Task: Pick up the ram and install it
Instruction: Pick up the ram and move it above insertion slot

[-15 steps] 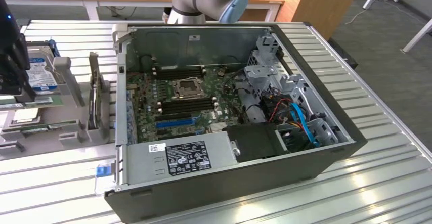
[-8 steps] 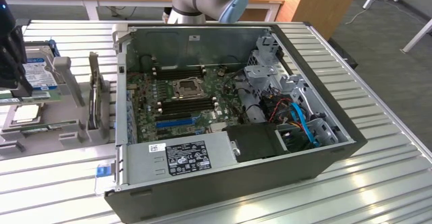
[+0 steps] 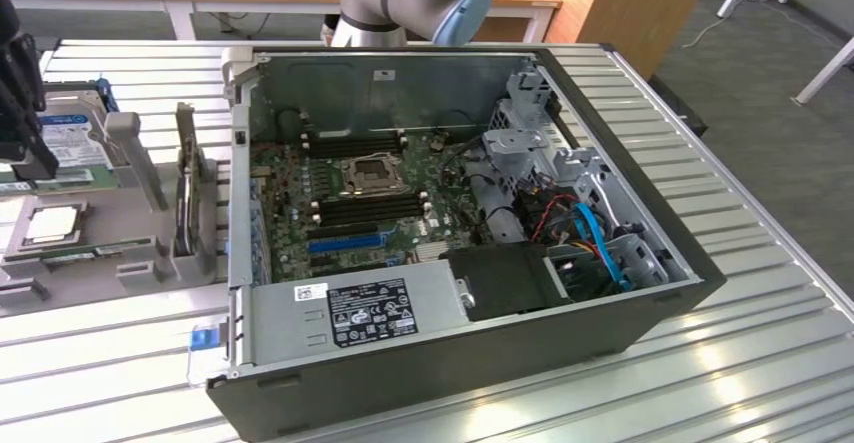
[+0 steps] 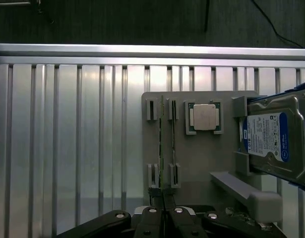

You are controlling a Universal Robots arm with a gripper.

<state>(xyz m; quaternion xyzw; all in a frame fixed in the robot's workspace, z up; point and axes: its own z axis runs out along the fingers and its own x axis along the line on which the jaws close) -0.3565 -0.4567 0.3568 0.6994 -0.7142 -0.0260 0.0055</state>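
My gripper (image 4: 163,202) has its fingers closed on the near end of the ram (image 4: 161,144). The ram is held on edge above the grey holder (image 4: 202,163), which lies on the ribbed table (image 4: 68,148). In the holder sits a CPU (image 4: 205,117), then a hard drive (image 4: 269,139). Farther off, the case (image 3: 400,378) lies open side up, with its black slots (image 3: 354,144) in sight.
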